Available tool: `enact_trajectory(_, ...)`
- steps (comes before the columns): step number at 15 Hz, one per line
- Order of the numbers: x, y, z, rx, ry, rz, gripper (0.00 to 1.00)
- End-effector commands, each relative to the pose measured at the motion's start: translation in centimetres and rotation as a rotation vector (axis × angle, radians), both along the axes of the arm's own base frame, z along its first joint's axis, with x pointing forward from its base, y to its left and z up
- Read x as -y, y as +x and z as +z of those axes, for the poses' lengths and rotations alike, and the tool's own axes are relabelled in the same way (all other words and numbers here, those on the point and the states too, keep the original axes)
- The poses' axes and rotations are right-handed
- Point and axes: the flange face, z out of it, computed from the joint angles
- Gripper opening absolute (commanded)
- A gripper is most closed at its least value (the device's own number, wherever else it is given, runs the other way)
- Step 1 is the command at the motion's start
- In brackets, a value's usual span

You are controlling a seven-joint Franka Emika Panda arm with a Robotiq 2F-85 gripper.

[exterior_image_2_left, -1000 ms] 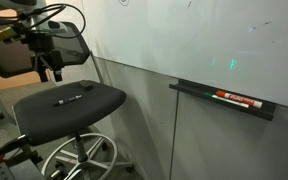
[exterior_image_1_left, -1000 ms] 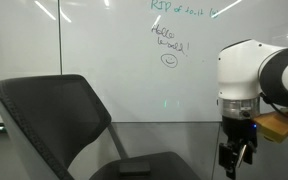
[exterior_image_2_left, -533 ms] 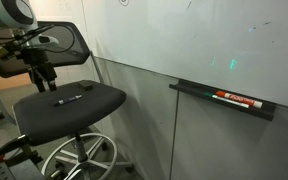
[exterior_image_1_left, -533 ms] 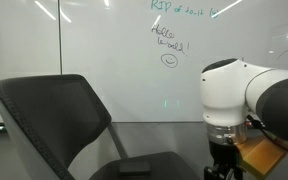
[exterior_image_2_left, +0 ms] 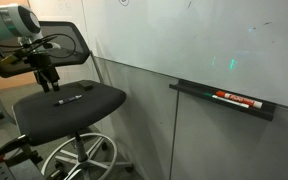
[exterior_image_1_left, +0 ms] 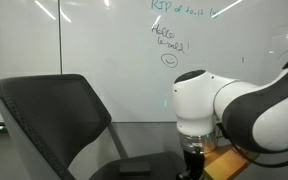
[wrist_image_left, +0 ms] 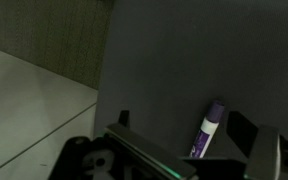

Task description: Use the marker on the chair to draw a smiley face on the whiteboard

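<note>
Marker is seen in the wrist view lying on the dark seat of the chair, between the two fingertips and nearer the one at the right of that view. In an exterior view the gripper is held low over the seat, pointing down, with the marker just beside it on the side toward the whiteboard. The jaws are spread wide, and nothing is held between them; no contact with the marker can be made out. The marker is shown with a white barrel and a purple cap and label. Green handwriting and a small smiley are carried on the whiteboard.
</note>
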Motion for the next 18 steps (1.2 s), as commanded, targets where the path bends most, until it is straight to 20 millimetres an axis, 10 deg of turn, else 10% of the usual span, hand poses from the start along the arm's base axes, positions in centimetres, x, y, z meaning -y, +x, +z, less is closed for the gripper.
enact_trajectory(1,-1.9,1.0,-1.2,0.005,-0.005,-0.011,1.00)
enact_trajectory(18,-6.4,4.7,-7.2,-0.075,0.066,0.051,1.00)
